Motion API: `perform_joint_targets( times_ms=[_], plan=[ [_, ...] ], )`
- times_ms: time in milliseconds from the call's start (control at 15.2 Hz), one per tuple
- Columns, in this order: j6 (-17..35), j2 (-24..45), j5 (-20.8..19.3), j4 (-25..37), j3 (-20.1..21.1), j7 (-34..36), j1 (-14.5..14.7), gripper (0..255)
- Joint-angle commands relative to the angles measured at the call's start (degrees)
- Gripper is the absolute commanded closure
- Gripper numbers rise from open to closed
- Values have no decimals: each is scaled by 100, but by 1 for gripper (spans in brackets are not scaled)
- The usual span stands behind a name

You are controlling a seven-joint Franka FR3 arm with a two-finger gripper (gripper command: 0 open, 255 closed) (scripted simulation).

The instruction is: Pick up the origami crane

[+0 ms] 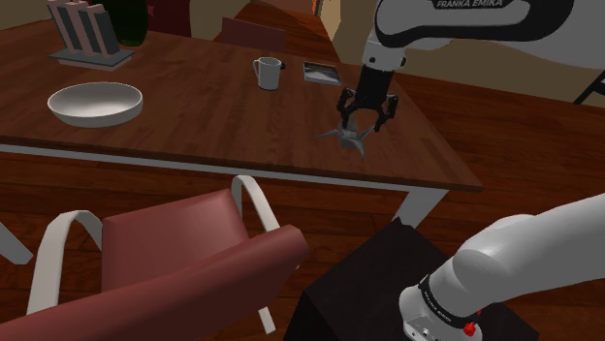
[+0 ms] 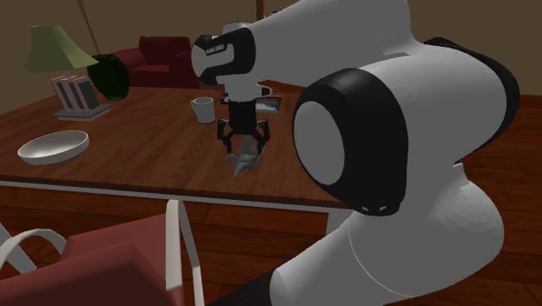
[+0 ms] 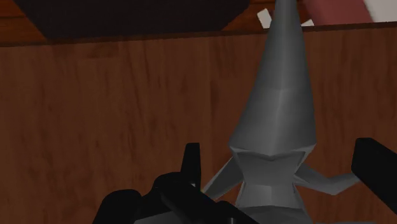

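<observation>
The origami crane (image 1: 347, 136) is a grey folded figure lying on the dark wooden table (image 1: 194, 126), near the edge at the shoulder view's right. My gripper (image 1: 366, 118) hangs straight down over it, open, fingertips level with its top. In the second exterior view the crane (image 2: 246, 160) sticks out just below the gripper (image 2: 243, 139). From the wrist, the crane (image 3: 273, 146) lies between the black fingers (image 3: 191, 162), its long pointed end stretching away from the hand. My gripper (image 3: 284, 151) straddles its body with a gap on each side.
A white mug (image 1: 268, 73) and a small flat framed picture (image 1: 321, 72) stand behind the crane. A white bowl (image 1: 95, 104) and a grey rack (image 1: 87, 34) sit far to the shoulder view's left. A red armchair (image 1: 194, 262) stands before the table's front edge.
</observation>
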Motion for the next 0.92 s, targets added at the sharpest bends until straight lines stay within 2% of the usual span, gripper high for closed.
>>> perform_joint_targets(
  times_ms=[0, 594, 660, 858],
  plan=[
    [103, 313, 93, 185, 16, 457, -92, 0],
    [691, 389, 107, -328, 34, 418, -82, 0],
    [690, 393, 104, -325, 28, 410, -86, 255],
    [689, 395, 103, -321, 28, 410, -86, 255]
  ],
)
